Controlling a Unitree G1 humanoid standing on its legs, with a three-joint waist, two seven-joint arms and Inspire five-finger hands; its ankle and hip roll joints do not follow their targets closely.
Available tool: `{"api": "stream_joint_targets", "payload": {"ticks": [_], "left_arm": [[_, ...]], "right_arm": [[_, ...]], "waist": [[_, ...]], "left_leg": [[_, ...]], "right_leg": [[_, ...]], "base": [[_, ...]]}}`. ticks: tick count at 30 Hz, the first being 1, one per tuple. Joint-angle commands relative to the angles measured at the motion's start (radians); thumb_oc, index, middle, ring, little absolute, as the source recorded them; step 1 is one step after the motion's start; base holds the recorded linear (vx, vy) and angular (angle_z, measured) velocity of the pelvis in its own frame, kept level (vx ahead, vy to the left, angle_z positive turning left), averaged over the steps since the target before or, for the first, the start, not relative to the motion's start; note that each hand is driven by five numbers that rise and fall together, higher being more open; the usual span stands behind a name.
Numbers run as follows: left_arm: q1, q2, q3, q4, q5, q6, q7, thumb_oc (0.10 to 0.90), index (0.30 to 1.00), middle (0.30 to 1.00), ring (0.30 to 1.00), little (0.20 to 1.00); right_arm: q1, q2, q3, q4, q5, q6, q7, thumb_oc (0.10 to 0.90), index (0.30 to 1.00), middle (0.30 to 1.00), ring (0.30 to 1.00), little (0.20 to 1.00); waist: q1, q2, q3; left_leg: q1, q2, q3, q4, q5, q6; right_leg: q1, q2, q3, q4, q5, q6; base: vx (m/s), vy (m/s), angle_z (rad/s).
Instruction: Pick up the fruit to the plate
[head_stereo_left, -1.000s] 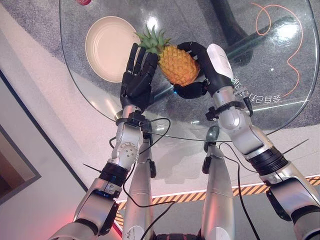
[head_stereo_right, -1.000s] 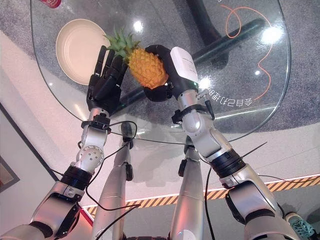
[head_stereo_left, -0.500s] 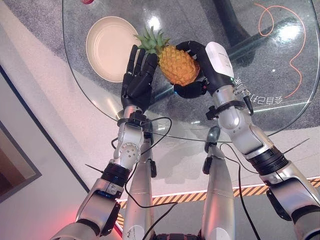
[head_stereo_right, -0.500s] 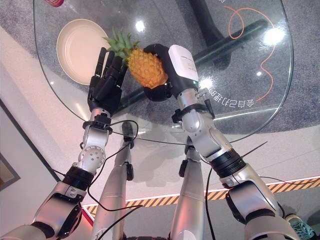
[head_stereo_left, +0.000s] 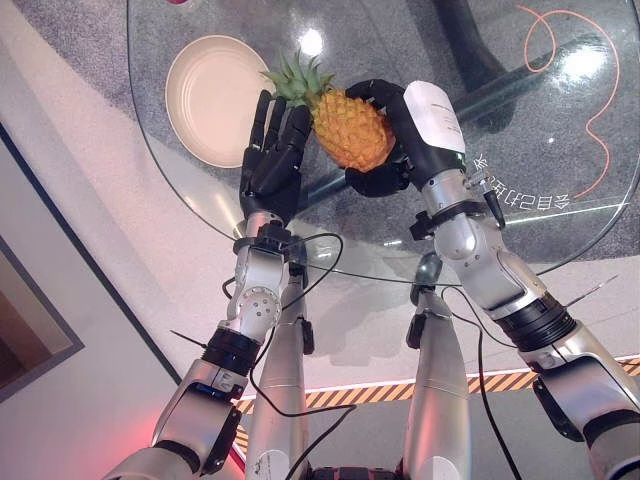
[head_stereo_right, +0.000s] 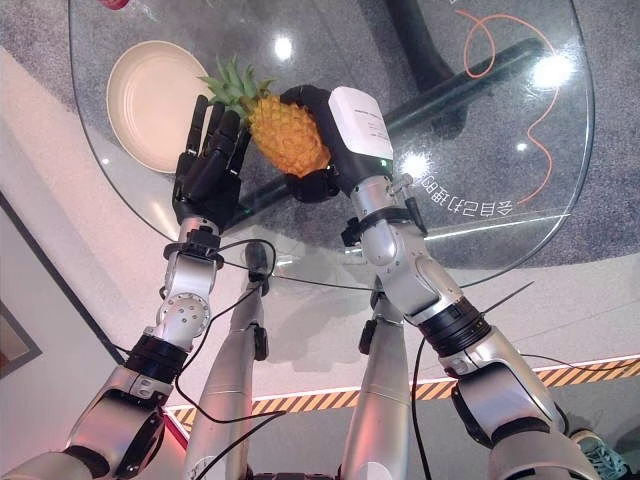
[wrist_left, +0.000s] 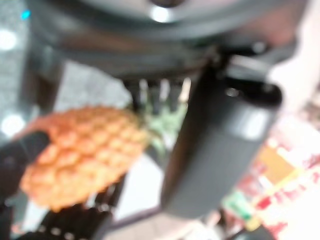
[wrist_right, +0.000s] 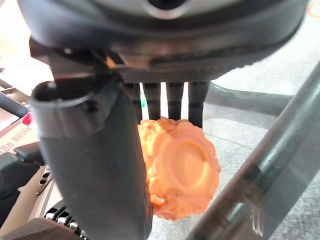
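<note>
Pineapple (head_stereo_left: 349, 128) held above the glass table (head_stereo_left: 520, 130), right hand (head_stereo_left: 400, 130) curled round its base end. Long axis slants toward the plate (head_stereo_left: 210, 95), crown leading. Left hand (head_stereo_left: 272, 160), fingers straight, stands against the pineapple's plate side, between fruit and plate. Plate lies just beyond the crown; carry goes crown-first.
</note>
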Motion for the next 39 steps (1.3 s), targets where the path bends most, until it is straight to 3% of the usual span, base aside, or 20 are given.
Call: {"api": "stream_joint_targets", "payload": {"ticks": [1,8,28,39], "left_arm": [[-0.091,0.018,-0.006,-0.127,0.042,-0.063,-0.027,0.8,0.9,0.9,0.9,0.9],[-0.094,0.013,0.003,-0.126,-0.005,-0.069,-0.046,0.8,0.9,0.9,0.9,0.9],[-0.117,0.037,0.011,-0.179,0.062,-0.106,-0.15,0.8,0.9,0.9,0.9,0.9],[-0.121,0.047,0.015,-0.185,0.086,-0.115,-0.093,0.8,0.9,0.9,0.9,0.9]], "right_arm": [[-0.123,0.022,0.061,-0.24,-0.023,-0.13,0.008,0.1,0.3,0.3,0.3,0.2],[-0.125,0.025,0.061,-0.244,-0.033,-0.146,-0.021,0.1,0.3,0.3,0.3,0.2],[-0.1,0.03,-0.019,-0.272,-0.045,-0.195,-0.168,0.1,0.3,0.3,0.3,0.2],[-0.103,0.043,-0.045,-0.275,-0.034,-0.201,-0.232,0.1,0.3,0.3,0.3,0.2]], "waist": [[0.009,-0.031,-0.019],[0.008,-0.031,-0.019],[-0.004,-0.032,-0.019],[-0.004,-0.034,-0.019]], "left_leg": [[0.003,0.023,-0.027,0.069,-0.079,-0.019],[0.023,0.028,-0.021,0.064,-0.086,-0.022],[0.054,0.035,-0.006,0.044,-0.088,-0.021],[0.062,0.036,-0.004,0.034,-0.087,-0.019]], "right_leg": [[0.06,-0.007,-0.047,-0.214,0.212,0.014],[0.08,-0.007,-0.049,-0.217,0.203,0.016],[0.102,-0.001,-0.042,-0.232,0.205,0.013],[0.111,0.006,-0.04,-0.238,0.203,0.01]], "base": [[0.0,0.0,0.0],[-0.01,0.002,0.0],[-0.01,0.003,0.0],[0.0,0.0,0.0]]}}
